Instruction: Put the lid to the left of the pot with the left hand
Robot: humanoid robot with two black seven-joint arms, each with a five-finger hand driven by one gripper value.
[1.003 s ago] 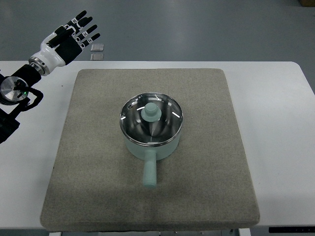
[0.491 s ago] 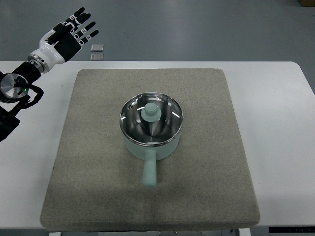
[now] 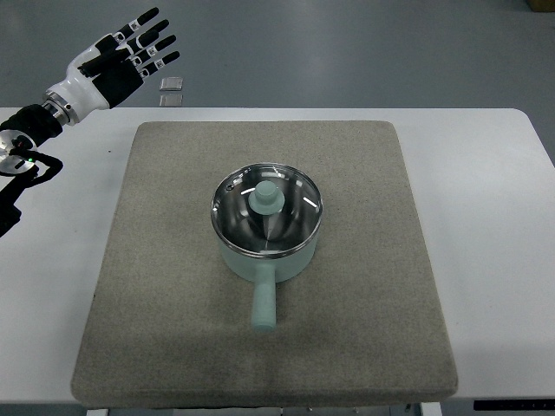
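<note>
Glass lid (image 3: 266,211) still sitting on pot (image 3: 264,256); left hand (image 3: 117,59), fingers spread and empty, drifting up-left, farther off the table (image 3: 486,173) — reach not beginning.

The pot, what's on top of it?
A glass lid with a green knob sits on the pot. Reflections on the glass hide most of the inside.

Round glass lid with steel rim and pale mint-green knob (image 3: 266,212) sits flat and closed on the small pale mint-green saucepan (image 3: 269,260), which stands upright mid-mat, its straight mint handle pointing toward the near edge.
</note>
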